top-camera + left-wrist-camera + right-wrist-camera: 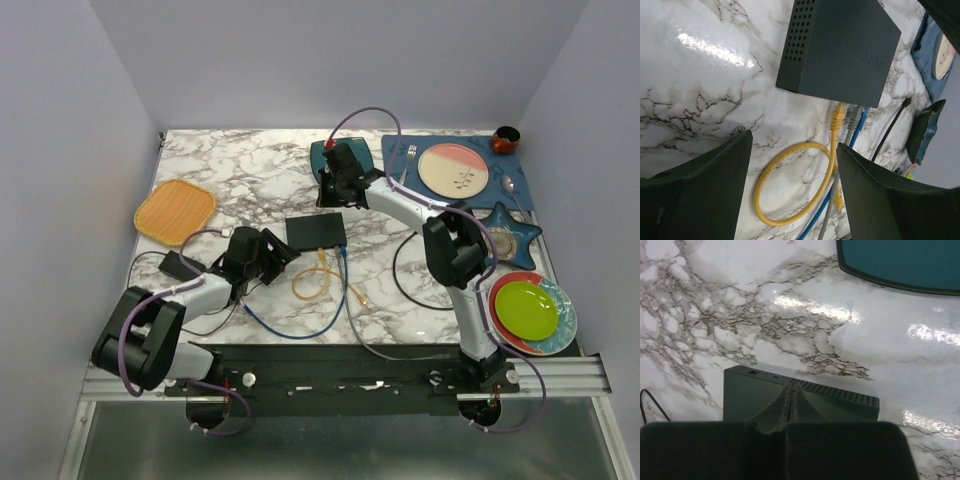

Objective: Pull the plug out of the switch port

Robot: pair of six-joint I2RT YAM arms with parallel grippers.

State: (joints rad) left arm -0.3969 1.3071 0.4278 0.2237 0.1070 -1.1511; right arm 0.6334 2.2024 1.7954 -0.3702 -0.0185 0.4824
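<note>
Top view: the switch (316,231) lies mid-desk (250,170). The left fingers (280,252) are just beside its left corner and the right fingers (332,193) are at its far edge.

Left wrist: the fingers are wide apart, short of the yellow plug (838,118), which is seated beside a grey plug (853,119). This looks like the approach. Next, straddle one plug, clamp it and pull straight out.

Right wrist: the fingers are pressed together over the switch, and I cannot tell if they touch it.

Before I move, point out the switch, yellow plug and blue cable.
switch (840,45), left wrist view, top face
yellow plug (838,117), left wrist view, its boot
blue cable (860,122), left wrist view, end near switch
</note>
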